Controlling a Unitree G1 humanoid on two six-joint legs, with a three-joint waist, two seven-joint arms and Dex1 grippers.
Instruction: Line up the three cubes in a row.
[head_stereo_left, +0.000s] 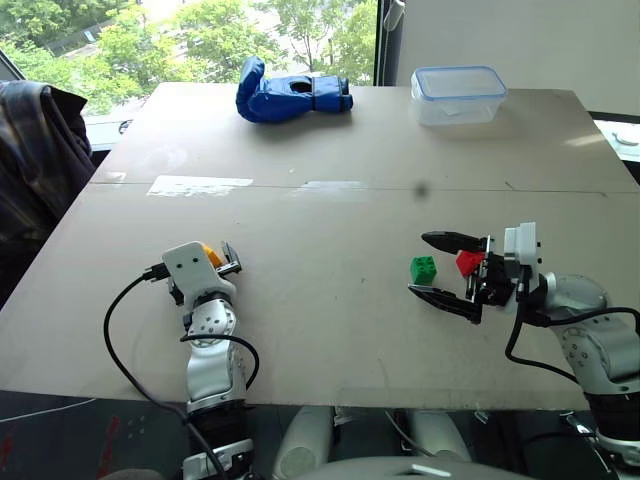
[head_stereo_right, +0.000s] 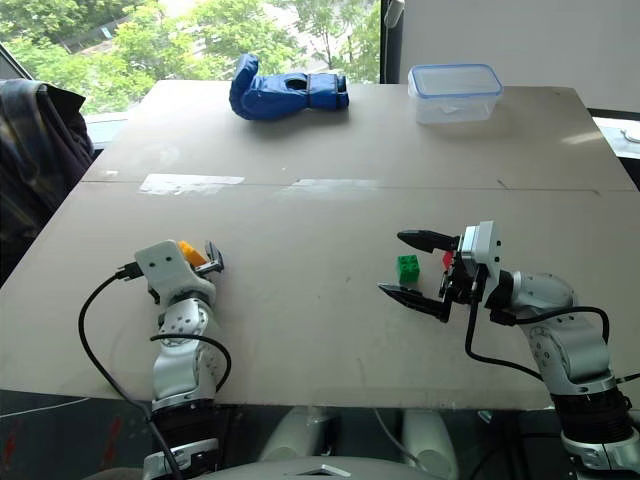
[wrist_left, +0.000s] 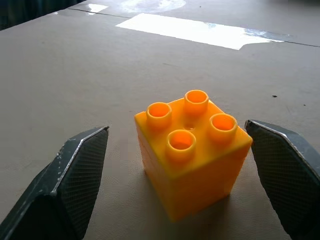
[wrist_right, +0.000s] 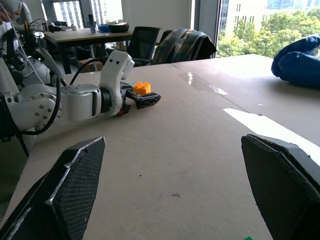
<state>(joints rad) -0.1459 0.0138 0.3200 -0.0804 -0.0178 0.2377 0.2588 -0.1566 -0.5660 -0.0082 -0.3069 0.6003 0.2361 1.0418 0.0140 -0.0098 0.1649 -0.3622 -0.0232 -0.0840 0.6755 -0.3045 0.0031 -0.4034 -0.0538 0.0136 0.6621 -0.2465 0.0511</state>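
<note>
Grey bench (head_stereo_left: 330, 320) | yellow-orange cube (wrist_left: 192, 150) sits between left end effector (wrist_left: 185, 175) fingers, open, ungripped | green cube (head_stereo_left: 423, 269), red cube (head_stereo_left: 468, 263) by open, empty right end effector (head_stereo_left: 445, 268)

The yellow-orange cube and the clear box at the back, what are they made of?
The yellow-orange cube looks like moulded hard plastic: smooth, slightly glossy faces, crisp edges and four hollow round studs on top. The clear box also seems plastic: see-through, faintly cloudy walls with a blue-rimmed lid. The table under them looks like matt grey-brown board, possibly laminate or fibreboard.
</note>
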